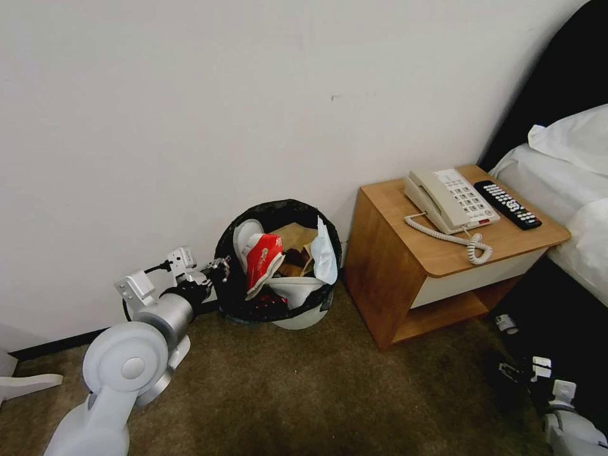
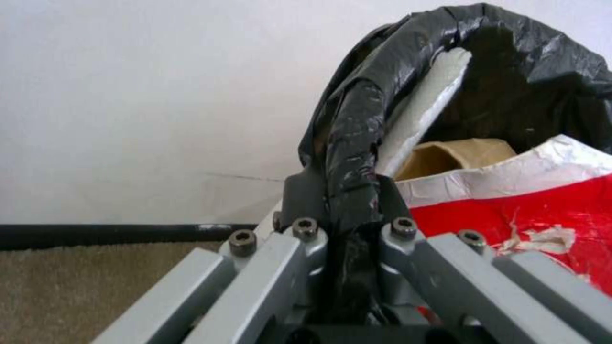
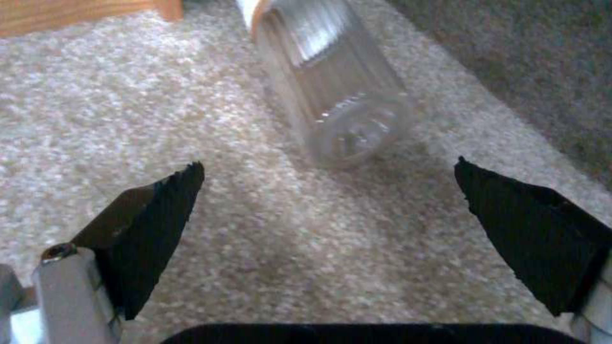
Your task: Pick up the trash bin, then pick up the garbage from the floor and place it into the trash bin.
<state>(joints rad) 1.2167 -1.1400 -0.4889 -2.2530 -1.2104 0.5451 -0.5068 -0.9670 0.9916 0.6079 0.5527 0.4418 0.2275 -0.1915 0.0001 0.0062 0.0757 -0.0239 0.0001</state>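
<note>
The trash bin [image 1: 278, 266], white with a black bag over its rim, is tilted toward me beside the wall. In it lie a white slipper [image 1: 246, 235], a crushed red piece [image 1: 265, 256] and a brown paper bag [image 1: 294, 237]. My left gripper [image 1: 218, 269] is shut on the bin's bagged rim [image 2: 357, 110], and the wrist view shows the left gripper [image 2: 338, 191] pinching the black plastic. My right gripper [image 3: 328, 186] hangs open just above the floor [image 3: 242, 248]. A clear bottle [image 3: 332, 95] lies on its side a little beyond the fingertips.
A wooden nightstand [image 1: 392, 266] with a phone [image 1: 449, 199] and a remote [image 1: 508, 204] stands right of the bin. A bed [image 1: 570, 190] fills the far right. My right arm [image 1: 570, 424] is low in the shaded corner beside it. Open carpet [image 1: 285, 392] lies in front.
</note>
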